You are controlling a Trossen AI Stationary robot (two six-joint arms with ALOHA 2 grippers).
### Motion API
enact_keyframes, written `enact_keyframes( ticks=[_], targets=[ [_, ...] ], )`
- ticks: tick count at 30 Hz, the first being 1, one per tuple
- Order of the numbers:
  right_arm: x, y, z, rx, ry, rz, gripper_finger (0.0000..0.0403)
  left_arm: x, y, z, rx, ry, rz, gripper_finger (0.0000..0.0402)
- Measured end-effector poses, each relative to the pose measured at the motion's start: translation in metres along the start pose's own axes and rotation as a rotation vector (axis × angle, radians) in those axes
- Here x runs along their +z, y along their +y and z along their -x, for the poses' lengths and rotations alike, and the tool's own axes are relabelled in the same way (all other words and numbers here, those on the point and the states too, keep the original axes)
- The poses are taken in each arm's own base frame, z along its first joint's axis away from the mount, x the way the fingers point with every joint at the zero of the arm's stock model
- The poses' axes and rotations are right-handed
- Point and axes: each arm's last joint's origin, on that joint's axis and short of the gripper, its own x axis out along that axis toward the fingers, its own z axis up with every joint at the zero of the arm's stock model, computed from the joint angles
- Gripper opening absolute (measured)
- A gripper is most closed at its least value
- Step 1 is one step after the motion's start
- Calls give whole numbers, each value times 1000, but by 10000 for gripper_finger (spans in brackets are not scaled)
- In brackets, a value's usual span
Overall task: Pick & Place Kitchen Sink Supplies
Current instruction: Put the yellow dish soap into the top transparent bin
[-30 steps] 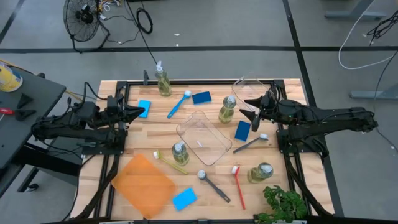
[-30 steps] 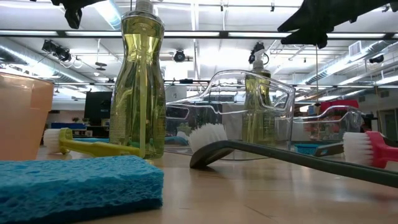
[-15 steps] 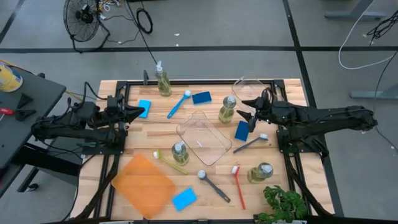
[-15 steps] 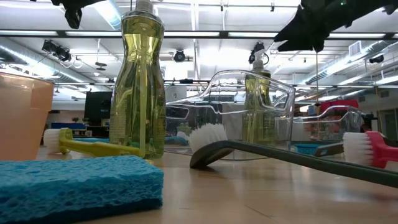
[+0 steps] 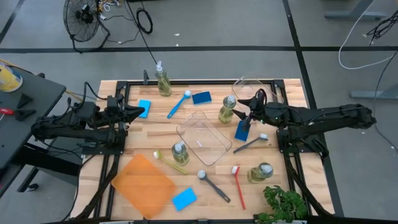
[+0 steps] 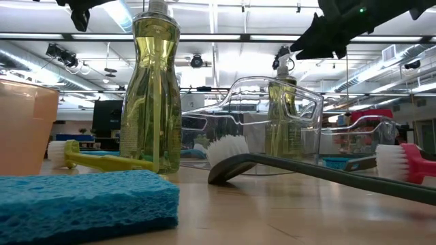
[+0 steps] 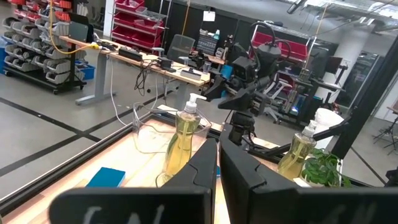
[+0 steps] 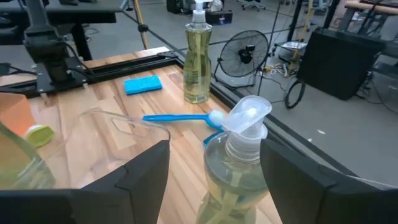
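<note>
High view shows the right gripper [image 5: 244,112] hanging just beside a small clear bottle of yellow-green soap with a pale cap [image 5: 227,109], its fingers wide apart, one on each side of that cap in the right wrist view and holding nothing. Hemming the bottle in are 2 clear plastic tubs, one [image 5: 203,137] mid-desk and the other [image 5: 252,89] at the far edge, with a flat blue rectangular sponge [image 5: 242,130] just below the gripper. The left gripper [image 5: 138,111] waits at the desk's left side, fingers pressed together and empty, near another blue sponge [image 5: 144,107]. Counted: 4 soap bottles, the others at the far edge [image 5: 163,81], mid-desk [image 5: 180,152] and near the right front [image 5: 260,172]; 4 blue sponges, including one [image 5: 201,98] far and one [image 5: 185,199] at the front; 5 long-handled brushes, blue [image 5: 178,103], yellow-green [image 5: 169,161], red [image 5: 238,185] and 2 grey [image 5: 212,184] [image 5: 251,143]. A deep orange tub [image 5: 143,185] lies front left and a green plant [image 5: 284,205] front right. The desk [image 5: 155,130] is pale wooden planks in a black frame, on grey concrete floor with a fan [image 5: 83,17] and cables; ceiling strip lights show in the low view.
</note>
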Motion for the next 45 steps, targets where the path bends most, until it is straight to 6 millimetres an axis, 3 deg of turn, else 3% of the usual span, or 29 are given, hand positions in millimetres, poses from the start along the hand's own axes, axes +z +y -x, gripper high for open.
enact_keyframes(
  ticks=[10, 22, 45],
  targets=[
    [2, -7, -10, -74, -18, -24, 253, 0, 0, 0, 0, 0, -1, 23],
    [-5, -13, -28, -43, 49, 19, 253, 0, 0, 0, 0, 0, -1, 23],
    [-7, -6, -51, -87, 10, 65, 250, 0, 0, 0, 0, 1, 0, 23]
  ],
)
